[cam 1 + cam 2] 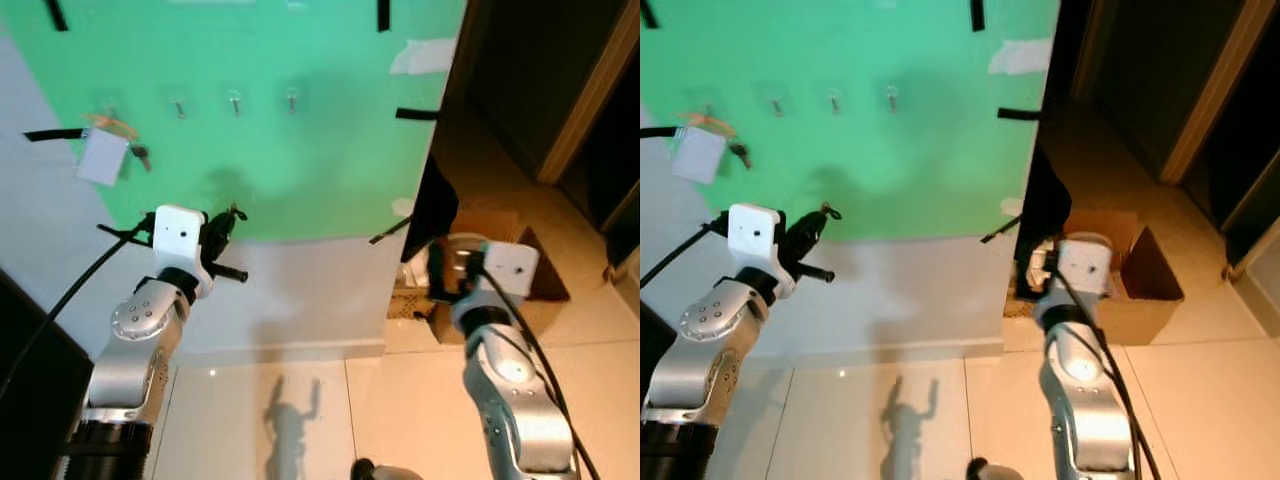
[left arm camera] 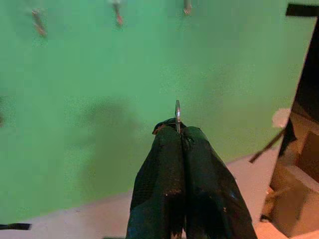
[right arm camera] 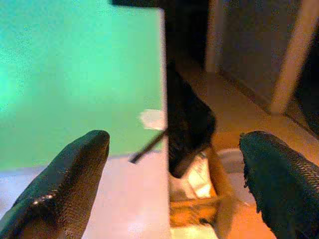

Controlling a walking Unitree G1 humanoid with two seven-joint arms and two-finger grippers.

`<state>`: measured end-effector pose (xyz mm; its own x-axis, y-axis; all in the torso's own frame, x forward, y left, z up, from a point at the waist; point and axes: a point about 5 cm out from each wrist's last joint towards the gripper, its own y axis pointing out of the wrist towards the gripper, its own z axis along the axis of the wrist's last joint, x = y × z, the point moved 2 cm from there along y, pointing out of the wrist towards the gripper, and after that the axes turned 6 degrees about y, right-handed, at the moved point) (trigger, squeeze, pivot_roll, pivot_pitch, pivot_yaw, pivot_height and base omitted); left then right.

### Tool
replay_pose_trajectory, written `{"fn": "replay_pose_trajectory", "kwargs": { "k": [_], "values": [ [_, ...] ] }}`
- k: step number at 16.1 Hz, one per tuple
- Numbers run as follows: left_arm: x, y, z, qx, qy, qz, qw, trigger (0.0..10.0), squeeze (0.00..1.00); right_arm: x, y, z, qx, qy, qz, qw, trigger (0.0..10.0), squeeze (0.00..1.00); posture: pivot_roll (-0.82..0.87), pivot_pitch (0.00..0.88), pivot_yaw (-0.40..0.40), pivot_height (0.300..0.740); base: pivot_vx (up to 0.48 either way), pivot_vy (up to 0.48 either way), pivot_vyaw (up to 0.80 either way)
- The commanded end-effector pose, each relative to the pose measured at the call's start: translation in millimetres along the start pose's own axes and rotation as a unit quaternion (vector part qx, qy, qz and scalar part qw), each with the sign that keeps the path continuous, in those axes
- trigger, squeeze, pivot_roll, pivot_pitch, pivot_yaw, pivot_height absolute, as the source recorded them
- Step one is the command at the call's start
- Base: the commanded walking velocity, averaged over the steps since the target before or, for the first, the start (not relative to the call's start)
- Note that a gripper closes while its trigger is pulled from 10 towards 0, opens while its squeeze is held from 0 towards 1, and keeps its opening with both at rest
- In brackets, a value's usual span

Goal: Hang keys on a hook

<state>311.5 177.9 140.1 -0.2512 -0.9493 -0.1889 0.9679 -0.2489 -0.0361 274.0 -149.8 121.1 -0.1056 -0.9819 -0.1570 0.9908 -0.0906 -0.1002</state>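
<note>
Several small clear hooks (image 1: 234, 100) run in a row high on the green wall panel (image 1: 300, 170); the left wrist view has them far above the fingers (image 2: 117, 12). On the leftmost hook hangs a white tag with a dark key (image 1: 105, 155). My left gripper (image 1: 226, 224) is raised in front of the panel, below the hooks and apart from them. It is shut on a thin metal key ring (image 2: 177, 115), whose edge sticks up past the fingertips. My right gripper (image 3: 169, 184) is open and holds nothing, by the panel's right edge near the box.
An open cardboard box (image 1: 525, 255) sits on the tiled floor right of the panel. A dark doorway (image 1: 1160, 80) lies beyond it. Black tape strips (image 1: 415, 114) stick out from the panel's edges. A black object (image 1: 25, 340) stands at my lower left.
</note>
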Motion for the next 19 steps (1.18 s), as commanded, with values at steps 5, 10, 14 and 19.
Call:
{"fn": "replay_pose_trajectory", "kwargs": {
  "k": [5,10,14,19],
  "values": [
    [3.3,1.2,10.1,0.002,0.017,-0.005,1.0,10.0,0.0,-2.2,6.0,-0.3,-0.007,0.009,0.014,1.0,10.0,1.0,-0.01,0.0,0.011,0.74,0.174,0.0,0.0],
    [4.7,1.6,13.0,-0.001,0.029,-0.025,0.999,10.0,0.0,-3.5,7.3,-2.8,-0.009,0.008,0.011,1.0,10.0,1.0,-0.01,0.0,0.018,0.74,0.348,0.0,0.0],
    [3.9,2.3,16.2,0.001,0.032,-0.029,0.999,10.0,0.0,-4.2,8.6,-1.8,-0.004,0.007,0.011,1.0,10.0,1.0,0.0,0.0,0.024,0.74,0.391,0.0,0.0],
    [1.4,2.9,16.6,0.0,0.033,-0.035,0.999,10.0,0.0,-6.2,11.1,-5.2,-0.02,0.017,0.014,1.0,10.0,0.75,0.0,0.0,0.023,0.74,0.401,0.0,-0.16]
  ]
}}
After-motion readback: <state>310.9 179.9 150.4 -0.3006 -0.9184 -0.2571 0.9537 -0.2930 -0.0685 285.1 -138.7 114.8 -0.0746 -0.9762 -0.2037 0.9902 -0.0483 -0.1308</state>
